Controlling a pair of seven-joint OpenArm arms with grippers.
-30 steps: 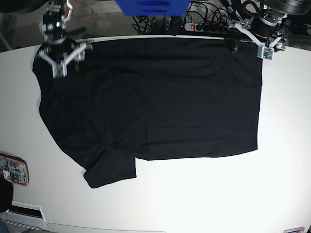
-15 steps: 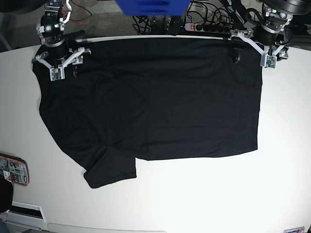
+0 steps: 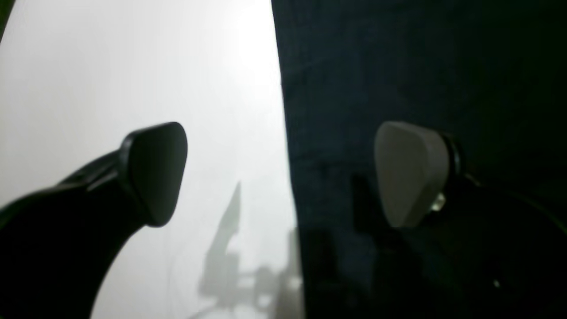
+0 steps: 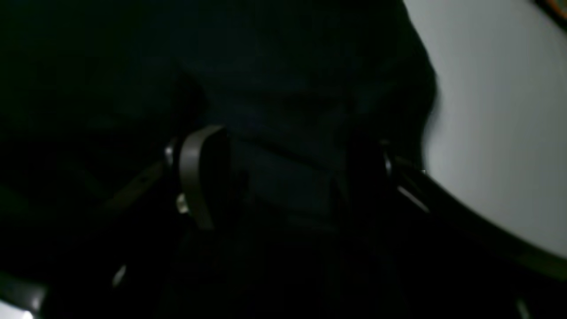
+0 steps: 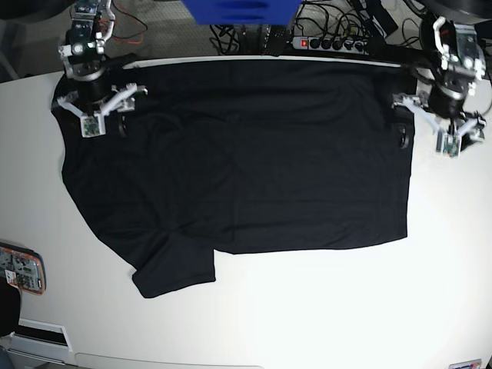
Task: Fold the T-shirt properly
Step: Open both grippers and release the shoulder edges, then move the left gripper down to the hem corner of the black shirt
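Base view: black T-shirt (image 5: 238,154) lies spread flat on the white table (image 5: 330,307), top edge along the far table edge, one sleeve sticking out at lower left. Right gripper (image 5: 101,115) hovers over the shirt's far-left corner, jaws spread, holding nothing. Left gripper (image 5: 425,127) sits at the shirt's right edge near the far-right corner, jaws wide apart, straddling the hem line. Power strip (image 5: 327,42) and cables behind the table; a blue object (image 5: 238,11) at top centre; a small orange-edged device (image 5: 19,269) at the left table edge.

Left wrist view: left gripper (image 3: 279,175) jaws open wide, one finger over bare table (image 3: 133,66), the other over the T-shirt (image 3: 421,57); the straight cloth edge runs between them. Nothing gripped.

Right wrist view: dark and blurry. Right gripper (image 4: 288,177) jaws parted over the T-shirt (image 4: 266,66), cloth below and between them, no pinch visible. Table (image 4: 500,110) shows at right.
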